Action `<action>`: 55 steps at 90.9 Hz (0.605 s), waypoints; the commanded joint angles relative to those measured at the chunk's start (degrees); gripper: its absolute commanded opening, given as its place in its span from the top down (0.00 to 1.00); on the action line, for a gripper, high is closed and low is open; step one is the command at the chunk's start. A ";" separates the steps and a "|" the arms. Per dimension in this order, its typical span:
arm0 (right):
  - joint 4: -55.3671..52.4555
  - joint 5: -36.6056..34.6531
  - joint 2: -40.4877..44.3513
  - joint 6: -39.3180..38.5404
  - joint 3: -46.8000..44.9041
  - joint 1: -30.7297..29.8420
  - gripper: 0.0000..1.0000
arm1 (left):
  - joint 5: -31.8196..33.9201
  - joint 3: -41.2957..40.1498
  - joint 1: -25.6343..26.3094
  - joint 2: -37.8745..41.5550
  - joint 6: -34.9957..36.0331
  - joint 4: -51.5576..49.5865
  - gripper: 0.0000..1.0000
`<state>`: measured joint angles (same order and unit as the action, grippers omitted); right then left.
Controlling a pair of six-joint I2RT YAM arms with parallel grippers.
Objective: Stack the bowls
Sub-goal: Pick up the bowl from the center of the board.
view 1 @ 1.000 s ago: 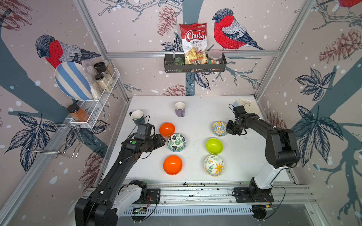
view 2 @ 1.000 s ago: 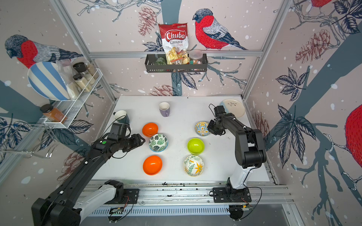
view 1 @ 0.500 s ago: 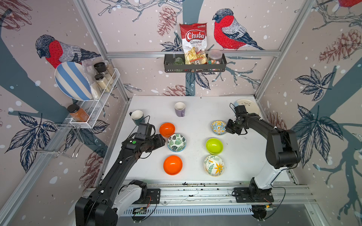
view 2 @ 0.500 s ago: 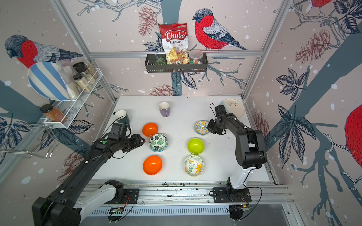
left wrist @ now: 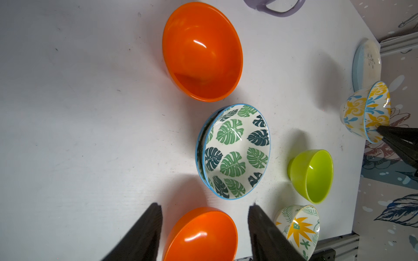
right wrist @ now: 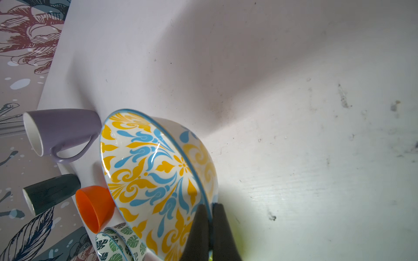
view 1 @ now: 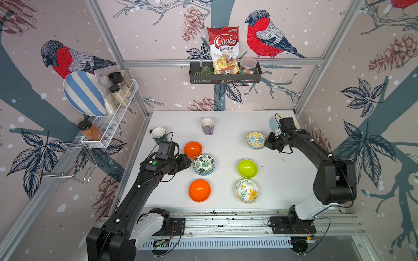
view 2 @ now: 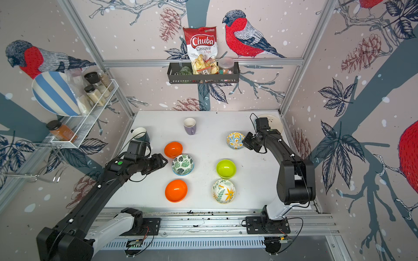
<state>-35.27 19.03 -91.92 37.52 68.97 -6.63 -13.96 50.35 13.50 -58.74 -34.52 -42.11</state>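
- Bowl in yellow-blue pattern [right wrist: 153, 180]: at the back right of the worktop [view 1: 226, 140], well apart from the other bowls. Its rim is pinched by the right gripper [right wrist: 209, 206], one finger inside and one outside.
- Change noted: the jaws of the right gripper, slightly apart a second ago, are now pressed onto that rim. The grasp is judged complete and the bowl ready to be carried to a stack. Whether its foot has left the worktop cannot be told.
- Leaf-print bowls [view 1: 204, 164]: two already nested, centre left; judged the likely base for the stack.
- Far orange bowl [view 1: 193, 149]: just behind the leaf pair, loose.
- Near orange bowl [view 1: 199, 190]: in front of the leaf pair, loose.
- Lime green bowl [view 1: 247, 168] and flower-print bowl [view 1: 247, 191]: front right, near each other, loose.
- Left gripper [left wrist: 204, 205]: spread and empty, just beside the leaf pair.
- Purple mug [view 1: 207, 126], dark mug [view 1: 158, 134], plate [view 2: 273, 121]: along the back, outside the task.
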 commanded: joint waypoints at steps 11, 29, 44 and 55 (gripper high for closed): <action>-7.35 -0.64 3.59 0.35 4.00 -5.22 1.00 | -6.54 7.99 -0.26 -3.40 2.72 -4.97 0.41; -14.20 -1.11 2.87 -1.87 10.44 -15.23 1.00 | -11.86 14.63 -0.23 -6.89 4.99 -7.27 0.43; -18.88 -0.55 -0.12 -3.04 16.66 -24.63 1.00 | -14.43 15.80 -0.22 -10.09 6.56 -6.22 0.46; -20.87 0.02 -2.49 -3.61 20.57 -29.88 1.00 | -16.84 18.17 0.07 -11.58 6.59 -5.44 0.51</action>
<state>-52.95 17.76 -93.14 35.51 86.50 -33.63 -27.03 67.33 13.50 -69.67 -29.34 -47.97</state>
